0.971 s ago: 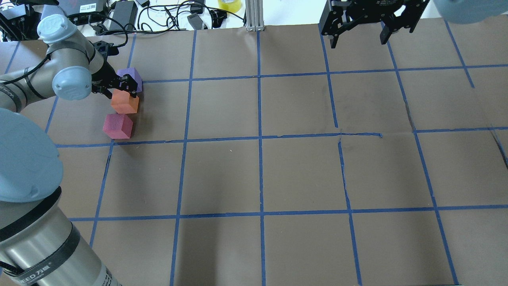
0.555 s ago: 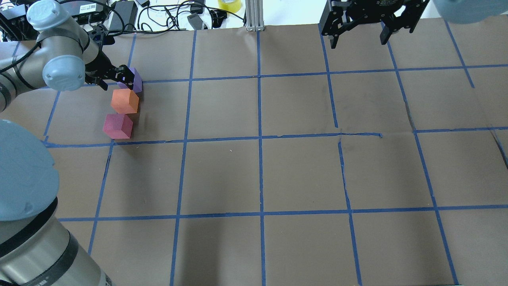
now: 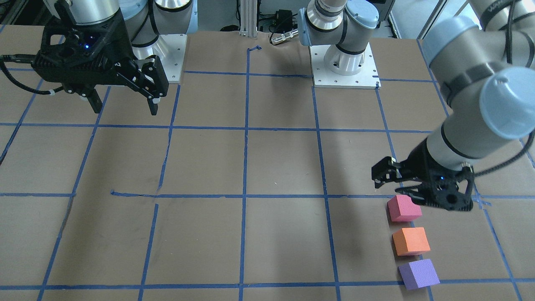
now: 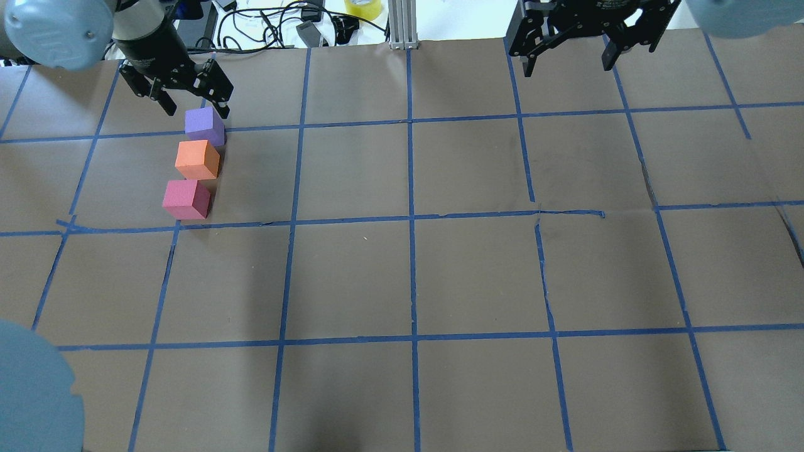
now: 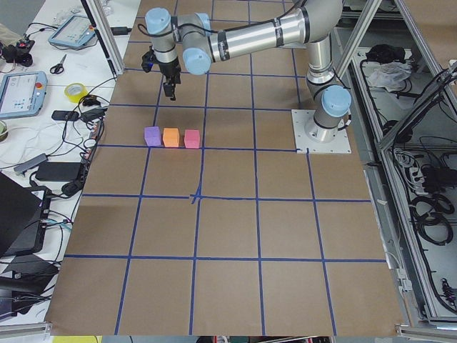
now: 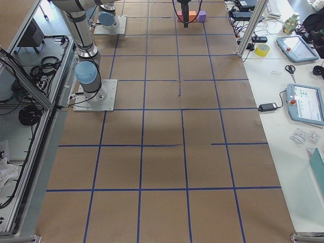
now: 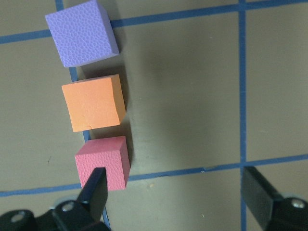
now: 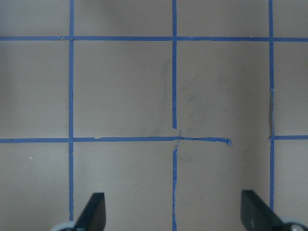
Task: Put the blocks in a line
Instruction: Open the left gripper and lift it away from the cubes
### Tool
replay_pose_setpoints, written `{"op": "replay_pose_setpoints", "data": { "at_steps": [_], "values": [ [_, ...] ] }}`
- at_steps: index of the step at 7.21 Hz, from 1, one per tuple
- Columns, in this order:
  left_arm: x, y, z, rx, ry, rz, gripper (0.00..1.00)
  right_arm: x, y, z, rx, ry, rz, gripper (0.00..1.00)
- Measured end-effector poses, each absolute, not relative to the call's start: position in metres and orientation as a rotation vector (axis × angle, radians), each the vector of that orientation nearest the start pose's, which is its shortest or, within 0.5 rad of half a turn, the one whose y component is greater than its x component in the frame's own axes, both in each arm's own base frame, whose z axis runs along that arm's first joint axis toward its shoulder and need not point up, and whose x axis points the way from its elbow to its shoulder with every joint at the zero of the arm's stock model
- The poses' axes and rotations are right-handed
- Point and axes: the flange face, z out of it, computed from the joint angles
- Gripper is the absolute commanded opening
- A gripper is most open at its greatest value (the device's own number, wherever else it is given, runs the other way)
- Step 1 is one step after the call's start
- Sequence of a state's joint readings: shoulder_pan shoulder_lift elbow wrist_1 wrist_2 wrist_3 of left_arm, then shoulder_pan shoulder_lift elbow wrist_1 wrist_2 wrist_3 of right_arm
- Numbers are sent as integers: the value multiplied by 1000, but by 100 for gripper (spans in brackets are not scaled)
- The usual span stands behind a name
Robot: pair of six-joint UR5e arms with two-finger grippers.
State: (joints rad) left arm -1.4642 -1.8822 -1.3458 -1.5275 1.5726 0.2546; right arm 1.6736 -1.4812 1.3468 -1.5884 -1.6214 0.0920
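Three foam blocks stand in a close row on the brown table: purple [image 4: 205, 125], orange [image 4: 197, 159] and pinkish-red [image 4: 186, 199]. In the front-facing view the row runs pinkish-red [image 3: 403, 207], orange [image 3: 411, 241], purple [image 3: 419, 274]. My left gripper [image 4: 196, 103] is open and empty, raised above the table over the row. Its wrist view shows the purple [image 7: 82, 32], orange [image 7: 93, 102] and pinkish-red [image 7: 103, 161] blocks below, with one finger [image 7: 96, 187] over the pinkish-red one. My right gripper [image 4: 568, 56] is open and empty, high at the far right.
Blue tape lines [image 4: 411, 220] divide the brown table into squares. Cables, a power brick and a yellow tape roll [image 4: 363, 7] lie beyond the far edge. An aluminium post [image 4: 402, 25] stands at the far middle edge.
My left gripper has come away from the orange block, risen and swung off, now open above the row. The blocks stay in place. The right arm has not moved.
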Motion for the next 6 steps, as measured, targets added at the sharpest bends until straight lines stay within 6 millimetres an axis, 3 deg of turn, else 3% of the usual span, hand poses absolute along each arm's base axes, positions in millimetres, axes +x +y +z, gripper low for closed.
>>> {"op": "replay_pose_setpoints", "data": {
  "at_steps": [2, 4, 6],
  "values": [
    [-119, -573, 478, 180, 3138, 106, 100, 183, -524, 555, -11, 3167, -248, 100],
    [-138, -533, 498, 149, 3161, 118, 100, 183, -524, 555, -11, 3168, -244, 100],
    [-145, -513, 503, 146, 3178, 111, 100, 183, -524, 555, -11, 3168, -241, 100]
  ]
}}
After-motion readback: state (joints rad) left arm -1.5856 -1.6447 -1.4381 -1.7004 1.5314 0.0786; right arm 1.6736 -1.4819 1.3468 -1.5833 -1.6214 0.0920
